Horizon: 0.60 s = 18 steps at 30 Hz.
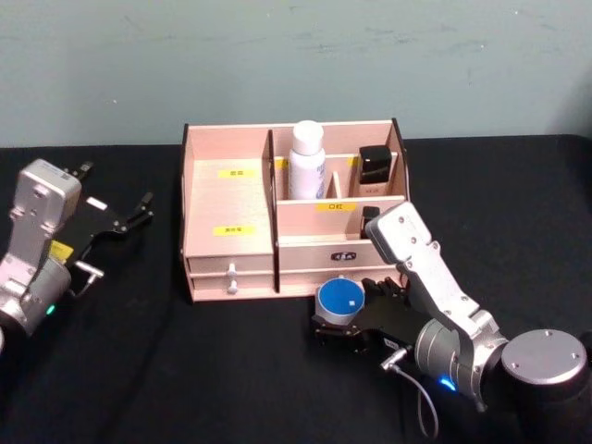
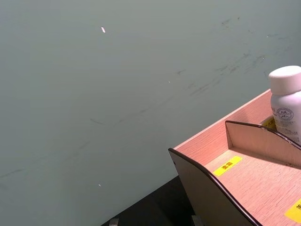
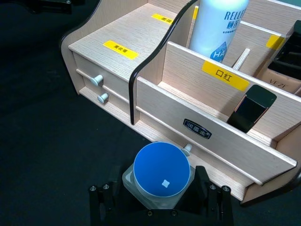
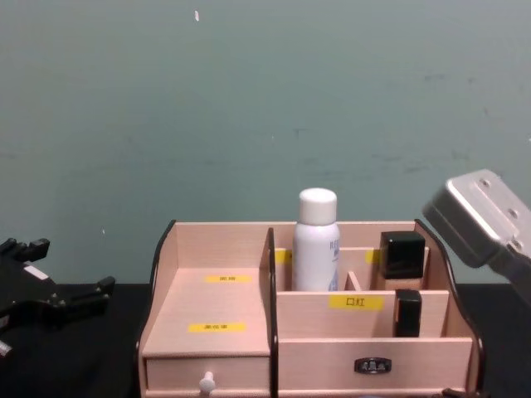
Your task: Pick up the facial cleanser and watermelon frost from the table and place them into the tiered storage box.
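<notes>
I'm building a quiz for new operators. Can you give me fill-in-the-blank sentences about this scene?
The white bottle stands in the organiser's ___ row. The small jar between the right gripper's open fingers has a ___ lid. The left gripper is on the organiser's ___ side, apart from it.
Missing words: back; blue; left.

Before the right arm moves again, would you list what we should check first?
1. Grip: right gripper shut on jar: not ok, it is still open.
2. Lift: jar off the table: cannot tell.
3. Height: jar above the front wall of the box: not ok, it sits low before the drawer.
4. Room in the box: ok, its left tiers are bare.
5. First item: bottle upright in a rear compartment: ok.
6. Other arm: left gripper apart from the box: ok, parked at the left.
</notes>
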Motion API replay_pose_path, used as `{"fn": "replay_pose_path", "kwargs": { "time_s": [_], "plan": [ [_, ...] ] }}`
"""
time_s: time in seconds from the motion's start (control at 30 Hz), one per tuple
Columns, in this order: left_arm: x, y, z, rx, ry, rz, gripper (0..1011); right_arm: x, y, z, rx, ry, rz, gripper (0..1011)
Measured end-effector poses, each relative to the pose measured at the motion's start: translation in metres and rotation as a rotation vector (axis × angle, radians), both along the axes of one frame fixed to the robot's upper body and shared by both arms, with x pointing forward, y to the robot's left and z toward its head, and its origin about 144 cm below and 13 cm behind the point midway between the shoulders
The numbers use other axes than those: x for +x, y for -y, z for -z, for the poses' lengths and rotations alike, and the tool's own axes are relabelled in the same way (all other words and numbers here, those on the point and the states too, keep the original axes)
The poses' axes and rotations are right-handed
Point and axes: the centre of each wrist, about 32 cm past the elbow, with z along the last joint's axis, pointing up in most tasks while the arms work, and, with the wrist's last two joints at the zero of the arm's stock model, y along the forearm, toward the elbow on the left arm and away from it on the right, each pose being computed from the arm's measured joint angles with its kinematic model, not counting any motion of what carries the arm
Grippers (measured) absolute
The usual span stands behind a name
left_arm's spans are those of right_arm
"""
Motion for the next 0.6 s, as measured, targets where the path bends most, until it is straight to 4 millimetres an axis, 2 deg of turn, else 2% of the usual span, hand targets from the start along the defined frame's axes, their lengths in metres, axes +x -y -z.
{"fn": "replay_pose_path", "kwargs": {
  "time_s": [0.2, 0.43, 0.53, 0.6],
  "plan": [
    [0.0, 0.0, 0.0, 0.0, 0.0, 0.0, 1001, -0.0002, 0.0001, -0.0002, 0.0, 0.001, 0.0, 968],
    [0.0, 0.0, 0.0, 0.0, 0.0, 0.0, 1001, -0.0004, 0.0001, -0.0002, 0.001, 0.0, 0.0, 810],
    [0.0, 0.0, 0.0, 0.0, 0.0, 0.0, 1001, -0.0005, 0.0002, -0.0002, 0.002, 0.0, 0.0, 710],
    [0.0, 0.0, 0.0, 0.0, 0.0, 0.0, 1000, -0.0005, 0.0002, -0.0003, 0.002, 0.0, 0.0, 706]
  ]
}}
